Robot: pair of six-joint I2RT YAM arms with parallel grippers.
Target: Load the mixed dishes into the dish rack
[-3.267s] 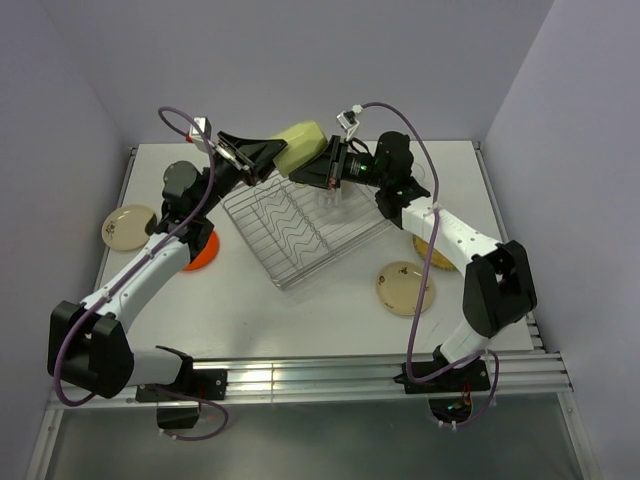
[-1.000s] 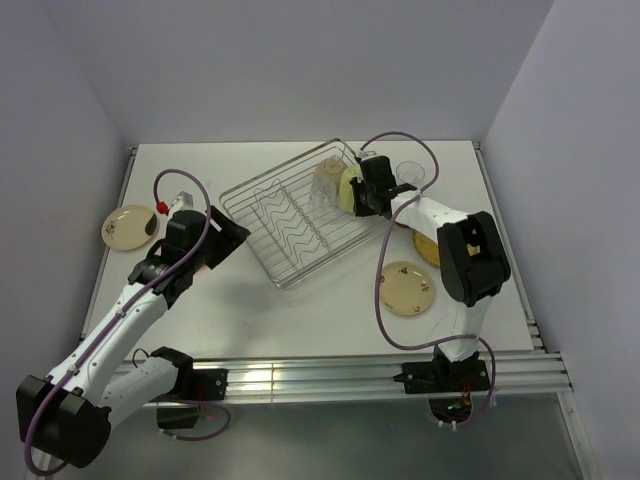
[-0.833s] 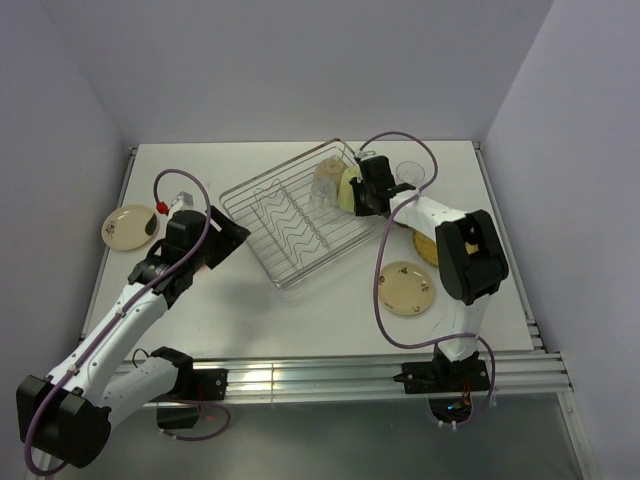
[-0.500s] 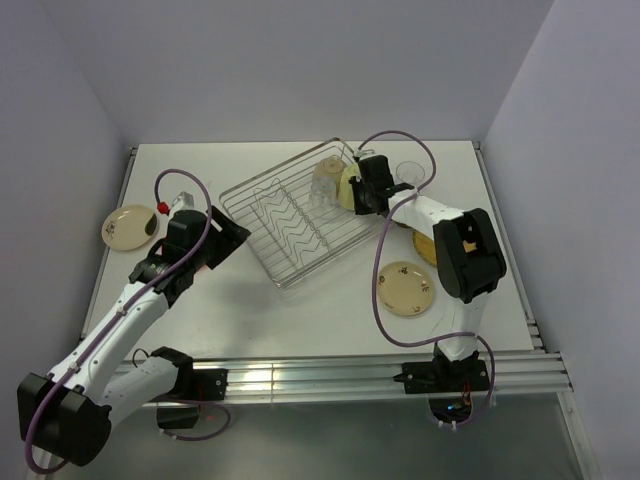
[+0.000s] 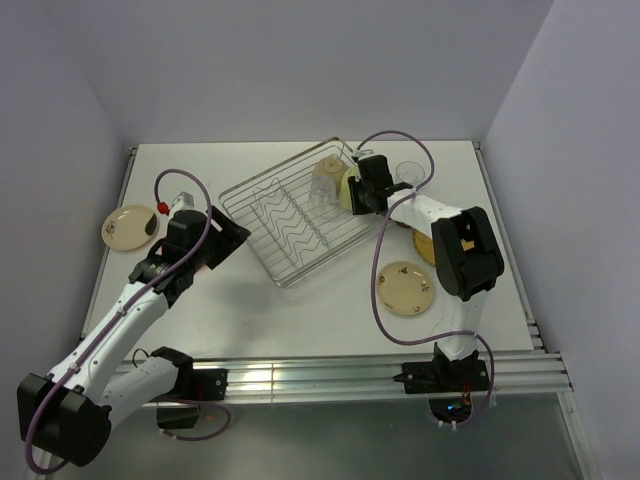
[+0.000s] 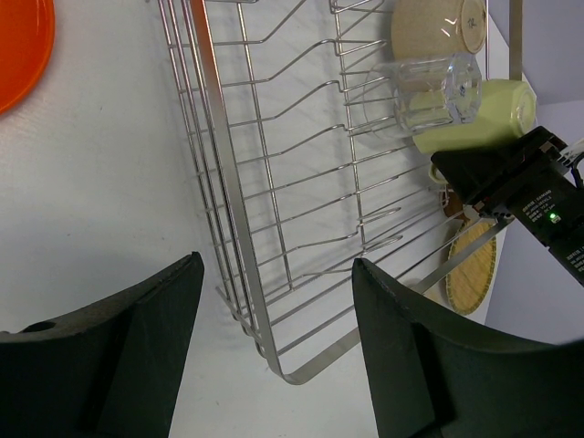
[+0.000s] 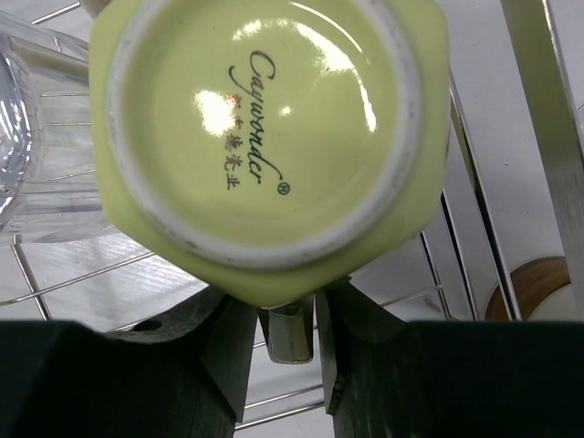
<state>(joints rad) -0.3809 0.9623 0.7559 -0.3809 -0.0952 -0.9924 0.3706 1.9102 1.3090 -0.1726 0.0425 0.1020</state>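
White table point(image 5: 300, 320) holds one dish rack point(image 6: 216, 137), the left gripper point(image 6: 274, 338) spread and empty beside it. Outside lie two cream speckled plates point(image 5: 128, 227), one orange plate point(image 6: 18, 46) and one yellow woven plate point(image 6: 474, 265). The right gripper point(image 7: 290, 336) is letting go of the single pale-green mug point(image 7: 274, 137), inverted in the rack's far-right corner. That gripper should finish opening and back away, clear of the nearer of two clear glasses point(image 6: 424, 91).

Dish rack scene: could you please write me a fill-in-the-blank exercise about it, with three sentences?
1. The left gripper has its jaws ____ and holds nothing.
2. Inside the dish rack, a clear glass sits next to the pale-____ mug.
3. In the left wrist view, the plate at the top left corner is ____.

Missing words: open; green; orange.
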